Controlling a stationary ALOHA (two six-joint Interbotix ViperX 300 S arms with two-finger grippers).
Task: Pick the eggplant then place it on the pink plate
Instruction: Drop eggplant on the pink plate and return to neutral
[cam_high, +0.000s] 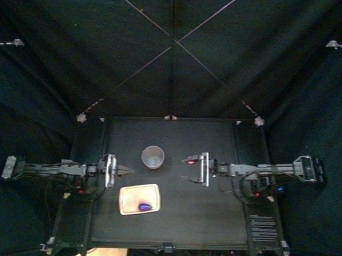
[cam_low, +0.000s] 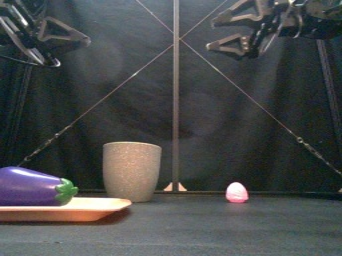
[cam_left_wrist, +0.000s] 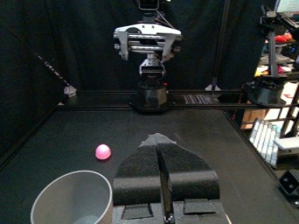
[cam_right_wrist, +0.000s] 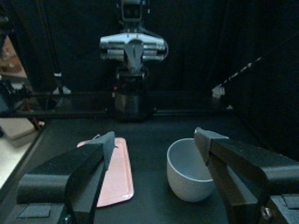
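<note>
The eggplant (cam_low: 32, 186) is seen lying on the plate (cam_low: 83, 209). The left gripper (cam_left_wrist: 160, 140) is pressed closed on nothing, and the right gripper (cam_right_wrist: 155, 137) is spread wide.

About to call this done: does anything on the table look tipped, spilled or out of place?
Nothing stands out. The eggplant lies on its side on the pink tray, the grey cup stands upright behind it, and a small pink toy sits apart to the right.

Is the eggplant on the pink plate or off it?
On it. The front view shows the purple eggplant lying flat on the pink plate, beside the grey cup.
</note>
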